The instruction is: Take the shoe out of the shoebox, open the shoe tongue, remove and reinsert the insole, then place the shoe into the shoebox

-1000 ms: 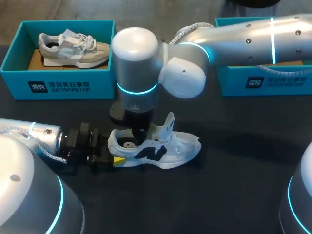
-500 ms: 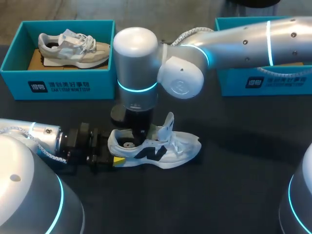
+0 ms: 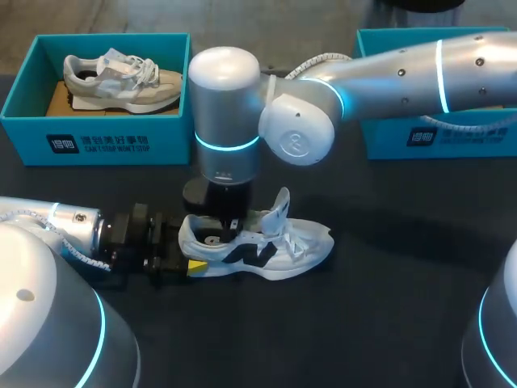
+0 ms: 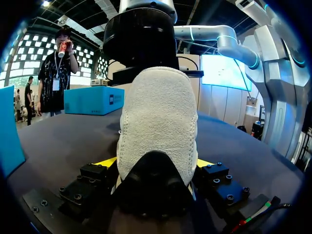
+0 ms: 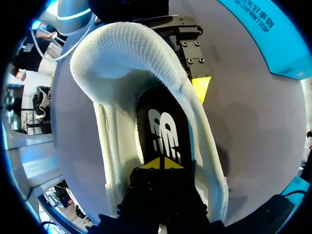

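Shoe (image 3: 279, 246), white with dark side marks, lies on its sole on the dark tabletop (image 3: 388, 323), outside of both boxes, and we take it as the reference for all places. At its heel, our left end effector (image 4: 155, 165) is clamped on the shoe: the heel sits between the two yellow tips, and each tip presses on one side of it. Directly above the shoe's opening hangs our right arm (image 3: 388, 69). The right end effector (image 5: 162, 164) is inside the opening, on the heel side of the tongue (image 3: 279, 206), which stands upright. The two yellow tips of this end effector are together, with only a thin line between them, and they rest at the dark insole (image 5: 163, 129), which lies flat in the shoe. We cannot tell if they pinch the insole. Beyond the shoe, on its heel side, stands a teal shoebox (image 3: 97, 141) with a grey shoe (image 3: 121, 77) inside. Beyond the shoe on its toe side is a second teal shoebox (image 3: 452, 137), partly hidden by the right arm.
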Action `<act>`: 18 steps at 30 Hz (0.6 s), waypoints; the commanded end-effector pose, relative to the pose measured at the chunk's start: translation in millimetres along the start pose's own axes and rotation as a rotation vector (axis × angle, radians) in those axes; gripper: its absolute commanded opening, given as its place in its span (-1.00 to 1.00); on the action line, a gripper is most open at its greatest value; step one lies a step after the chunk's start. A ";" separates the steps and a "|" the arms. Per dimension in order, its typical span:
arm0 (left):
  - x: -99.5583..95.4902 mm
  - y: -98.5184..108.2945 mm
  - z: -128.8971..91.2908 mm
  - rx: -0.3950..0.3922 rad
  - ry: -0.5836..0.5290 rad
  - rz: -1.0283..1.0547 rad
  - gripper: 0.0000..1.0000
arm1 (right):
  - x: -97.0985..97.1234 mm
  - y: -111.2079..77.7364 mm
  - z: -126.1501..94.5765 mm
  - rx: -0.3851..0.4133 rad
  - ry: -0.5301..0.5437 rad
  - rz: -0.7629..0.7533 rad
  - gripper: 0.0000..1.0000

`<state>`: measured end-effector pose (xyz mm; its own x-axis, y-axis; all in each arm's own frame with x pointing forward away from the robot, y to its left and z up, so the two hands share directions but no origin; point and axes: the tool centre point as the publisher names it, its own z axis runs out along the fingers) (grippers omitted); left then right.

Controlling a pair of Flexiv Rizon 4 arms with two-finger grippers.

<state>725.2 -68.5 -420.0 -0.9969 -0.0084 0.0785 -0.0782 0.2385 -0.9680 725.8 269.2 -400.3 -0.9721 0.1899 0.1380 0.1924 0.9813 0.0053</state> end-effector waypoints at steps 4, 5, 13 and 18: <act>-1.8 3.8 1.3 0.000 -0.004 0.000 -1.00 | 4.9 -12.4 -15.4 -0.039 0.019 -0.016 -1.00; -1.8 3.8 1.3 0.000 -0.004 0.000 -1.00 | 5.1 -13.4 -18.2 -0.049 0.023 -0.018 -1.00; -1.8 3.8 1.3 0.000 -0.004 0.000 -1.00 | 3.0 -16.8 -35.3 -0.043 0.002 -0.021 -1.00; -1.8 3.8 1.3 0.000 -0.004 0.000 -1.00 | -2.1 -11.0 -25.3 -0.050 -0.028 -0.024 -0.25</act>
<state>725.2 -68.5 -419.9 -0.9969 -0.0084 0.0785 -0.0782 0.2386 -0.9680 731.1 253.7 -369.0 -0.9790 0.1674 0.1167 0.1746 0.9831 0.0544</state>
